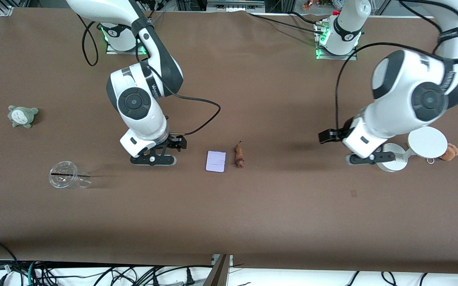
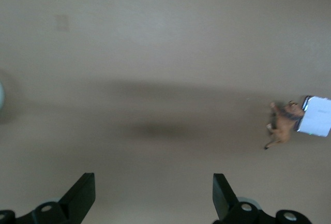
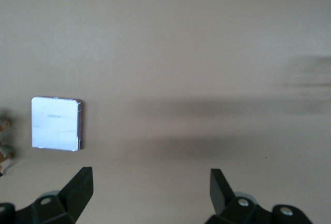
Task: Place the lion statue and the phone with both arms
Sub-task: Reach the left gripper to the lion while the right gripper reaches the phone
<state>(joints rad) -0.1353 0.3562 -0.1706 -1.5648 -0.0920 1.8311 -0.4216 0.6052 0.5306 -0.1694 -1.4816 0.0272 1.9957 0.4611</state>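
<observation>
The phone (image 1: pixel 216 161) lies flat near the middle of the worktop, with the lion statue (image 1: pixel 239 155) just beside it toward the left arm's end, both well clear of every edge. The right gripper (image 1: pixel 153 160) hangs over bare table beside the phone, fingers spread wide, holding nothing. The left gripper (image 1: pixel 368 158) hangs wide and empty beside the white stand (image 1: pixel 427 142).

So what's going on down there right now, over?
Both grippers open, empty: right gripper beside the phone, left gripper by the white stand. Lion statue lies beside the phone. Nothing between them.
</observation>
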